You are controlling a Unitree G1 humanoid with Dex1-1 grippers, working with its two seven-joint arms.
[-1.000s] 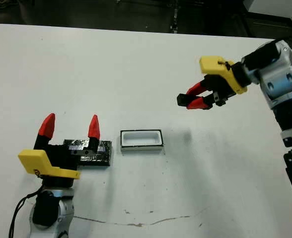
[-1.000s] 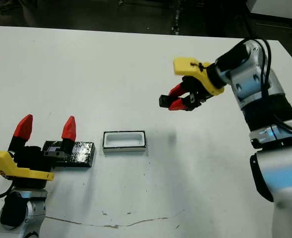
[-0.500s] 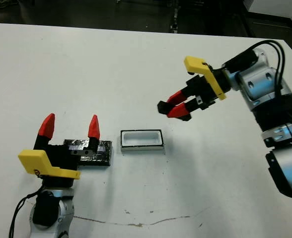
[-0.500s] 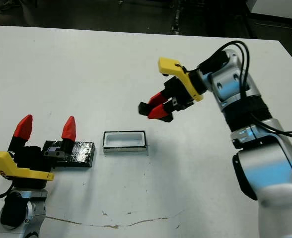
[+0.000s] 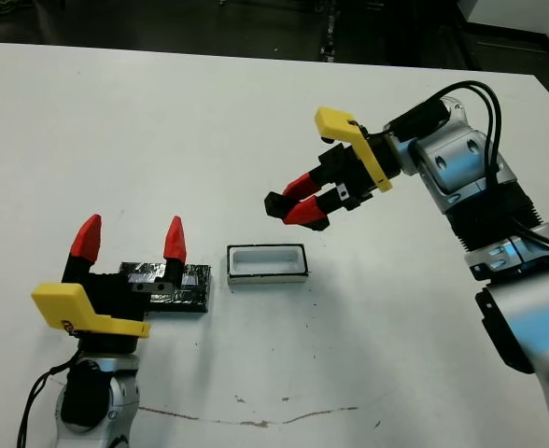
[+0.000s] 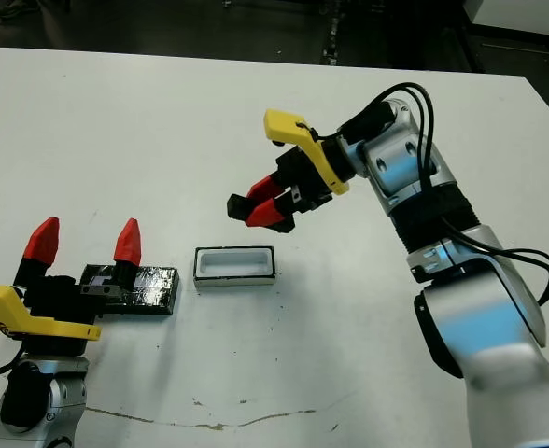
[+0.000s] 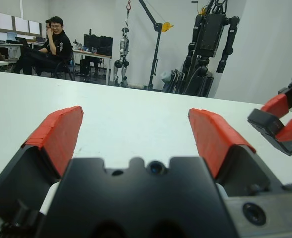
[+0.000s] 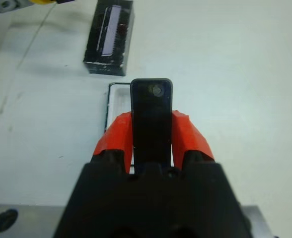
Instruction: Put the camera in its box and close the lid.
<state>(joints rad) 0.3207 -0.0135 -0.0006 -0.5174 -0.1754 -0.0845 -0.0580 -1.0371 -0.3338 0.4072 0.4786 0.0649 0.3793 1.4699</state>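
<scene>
Black camera (image 8: 151, 116) pinched between the right gripper (image 5: 293, 203) fingers, above the box (image 5: 266, 262). Left gripper (image 5: 130, 245) spread wide, empty, over the lid (image 5: 189, 283) beside the box. Risk of catching the box rim if released tilted.

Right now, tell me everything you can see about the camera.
The camera is a slim black bar with rounded corners and a small round lens near its free end. It looks like smooth hard plastic. The right gripper holds it clamped between its red fingers, one end sticking out past the tips. It hangs in the air above the table, tilted down toward the open box, not touching it.
</scene>
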